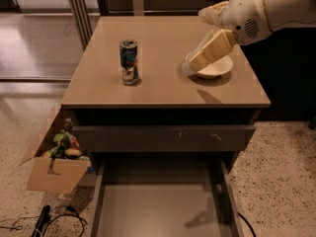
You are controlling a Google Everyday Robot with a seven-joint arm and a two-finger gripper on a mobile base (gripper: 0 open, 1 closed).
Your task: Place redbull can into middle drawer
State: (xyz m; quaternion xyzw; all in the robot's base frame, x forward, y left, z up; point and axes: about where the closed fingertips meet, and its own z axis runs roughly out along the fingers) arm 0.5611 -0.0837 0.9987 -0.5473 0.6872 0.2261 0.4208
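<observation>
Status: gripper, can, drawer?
Gripper above cabinet top, at bowl edge nearer can, apart from it. Can upright, not held. Drawer open below. Bowl off the path.

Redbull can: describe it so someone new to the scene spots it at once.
Start at the tan cabinet top above the open drawer. The redbull can stands upright on its left half. It is the tall, slim blue-and-silver thing; the white bowl to its right is low and wide, with the gripper at its left edge.

Cabinet top (163, 90) carries redbull can (129, 62) and bowl (217, 71), gripper (193, 64) above bowl
</observation>
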